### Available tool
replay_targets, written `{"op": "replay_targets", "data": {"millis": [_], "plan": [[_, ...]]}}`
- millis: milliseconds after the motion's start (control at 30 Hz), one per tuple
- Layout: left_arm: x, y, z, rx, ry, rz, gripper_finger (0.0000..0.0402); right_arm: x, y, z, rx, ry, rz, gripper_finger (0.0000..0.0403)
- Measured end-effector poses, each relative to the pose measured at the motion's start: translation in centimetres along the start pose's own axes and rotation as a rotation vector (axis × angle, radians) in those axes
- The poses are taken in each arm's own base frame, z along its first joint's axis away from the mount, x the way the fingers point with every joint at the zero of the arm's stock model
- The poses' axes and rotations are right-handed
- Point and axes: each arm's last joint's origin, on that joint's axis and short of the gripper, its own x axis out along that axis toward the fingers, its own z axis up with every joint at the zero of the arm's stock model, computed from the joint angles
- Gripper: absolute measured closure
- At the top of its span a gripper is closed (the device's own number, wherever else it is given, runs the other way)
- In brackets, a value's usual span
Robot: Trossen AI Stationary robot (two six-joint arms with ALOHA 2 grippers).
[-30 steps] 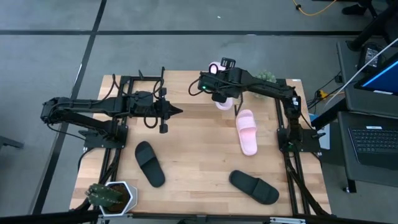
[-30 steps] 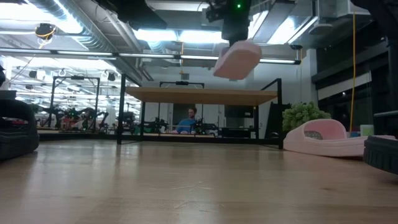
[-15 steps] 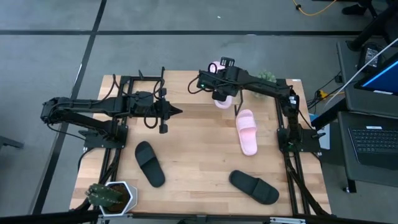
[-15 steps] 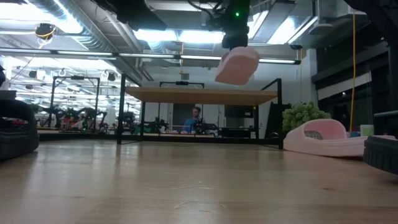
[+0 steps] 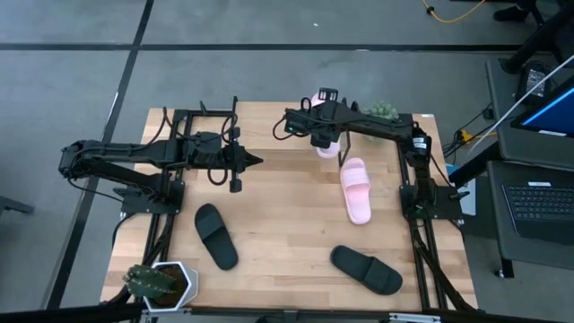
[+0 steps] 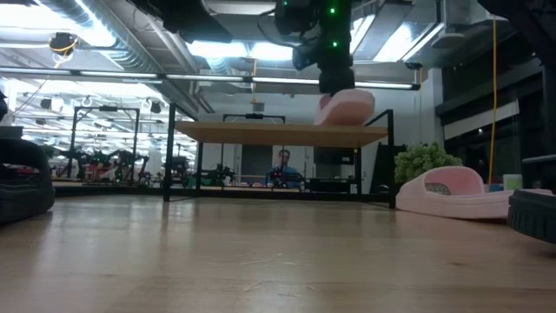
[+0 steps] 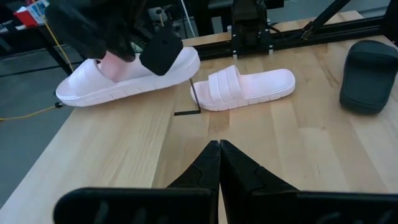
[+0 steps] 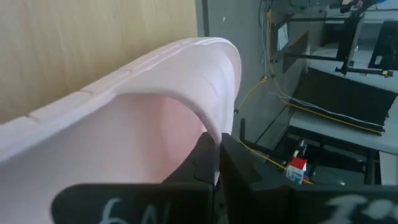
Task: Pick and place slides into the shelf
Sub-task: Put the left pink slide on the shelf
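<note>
Pink slide (image 8: pixel 124 118) strap in right hand (image 8: pixel 214 155).

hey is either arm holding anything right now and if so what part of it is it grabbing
Yes. The right tool is shut on a pale pink slide, pinching the edge of its wide strap, above the shelf. The left tool is shut and holds nothing.
</note>
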Motion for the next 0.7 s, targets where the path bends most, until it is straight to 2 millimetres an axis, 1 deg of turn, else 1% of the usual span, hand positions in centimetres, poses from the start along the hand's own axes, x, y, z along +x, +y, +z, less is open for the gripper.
{"op": "replay_targets", "data": {"millis": [167,267,400,700], "plan": [[0.0,-0.01,-0.04,-0.001,0.005,-0.001,0.0401,0.44,0.04,-0.09,-0.016,0.014,0.001,0.0394],[0.0,-0.01,-0.05,-0.001,0.005,-0.001,0.0401,0.43,0.04,-0.09,-0.021,0.013,0.001,0.0394],[0.0,-0.01,-0.05,-0.001,0.005,-0.001,0.0401,0.42,0.06,-0.11,-0.07,0.014,0.001,0.0394],[0.0,-0.01,-0.05,-0.002,0.005,-0.001,0.0401,0.42,0.06,-0.14,-0.077,0.016,0.002,0.0394]]}}
